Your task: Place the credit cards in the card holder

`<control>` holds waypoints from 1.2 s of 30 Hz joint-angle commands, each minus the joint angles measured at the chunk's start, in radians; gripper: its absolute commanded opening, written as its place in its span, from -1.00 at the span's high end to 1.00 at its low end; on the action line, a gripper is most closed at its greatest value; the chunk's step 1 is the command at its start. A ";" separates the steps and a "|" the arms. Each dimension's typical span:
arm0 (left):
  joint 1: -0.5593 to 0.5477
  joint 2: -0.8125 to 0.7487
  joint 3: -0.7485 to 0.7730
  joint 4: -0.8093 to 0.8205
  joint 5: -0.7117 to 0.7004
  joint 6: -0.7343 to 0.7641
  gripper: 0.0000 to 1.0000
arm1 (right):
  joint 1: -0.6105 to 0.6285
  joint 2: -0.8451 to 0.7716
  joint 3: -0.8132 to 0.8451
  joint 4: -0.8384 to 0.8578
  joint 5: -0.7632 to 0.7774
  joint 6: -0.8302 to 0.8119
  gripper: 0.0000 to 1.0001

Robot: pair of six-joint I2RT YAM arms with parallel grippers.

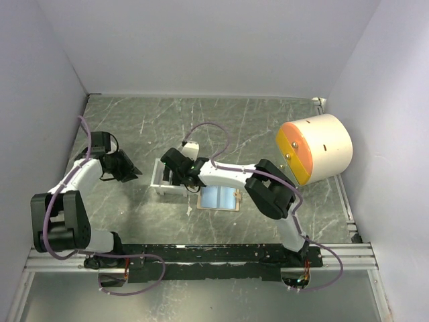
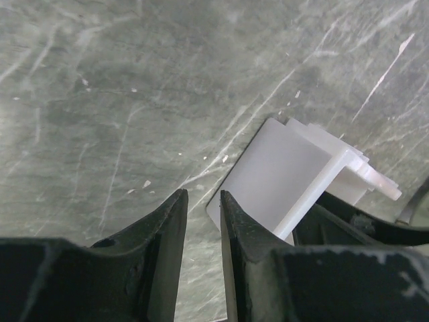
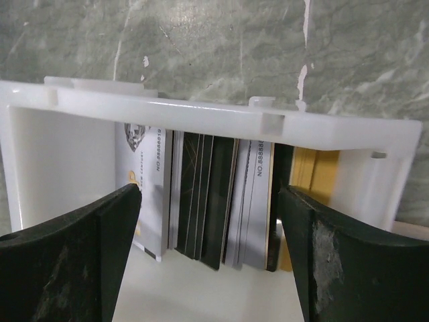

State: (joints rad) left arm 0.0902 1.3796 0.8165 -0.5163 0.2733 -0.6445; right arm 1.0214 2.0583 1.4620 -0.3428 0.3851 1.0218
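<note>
Several credit cards [image 3: 201, 194] stand on edge in a white tray [image 3: 201, 117]: a white one [image 3: 151, 181], black ones [image 3: 214, 194], a grey one [image 3: 251, 194] and a yellow one [image 3: 318, 171]. My right gripper [image 3: 209, 191] is open wide, a finger on each side of the stack, touching none of them. In the top view it [image 1: 171, 176] hangs over the tray [image 1: 158, 181]. The card holder [image 1: 219, 198] lies just right of the tray, tan-edged with a pale blue face up. My left gripper [image 2: 203, 194] is left of the tray [image 2: 275, 174], its jaws a narrow gap apart and empty.
A big cream cylinder with an orange face [image 1: 315, 149] lies at the back right. White walls close in the table on three sides. The black mounting rail [image 1: 201, 253] runs along the near edge. Purple cables loop over both arms.
</note>
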 commanded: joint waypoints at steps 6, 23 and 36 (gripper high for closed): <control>0.007 0.084 -0.046 0.092 0.162 0.069 0.28 | -0.002 0.051 0.005 0.022 -0.049 0.042 -0.74; 0.006 0.163 -0.072 0.151 0.273 0.095 0.31 | -0.040 -0.032 -0.241 0.556 -0.369 0.051 -0.64; 0.000 0.174 -0.079 0.165 0.297 0.102 0.31 | -0.038 -0.072 -0.269 0.709 -0.464 0.008 -0.52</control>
State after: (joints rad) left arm 0.0902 1.5433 0.7437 -0.3805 0.5350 -0.5621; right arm 0.9794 2.0159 1.1870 0.2974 -0.0368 1.0538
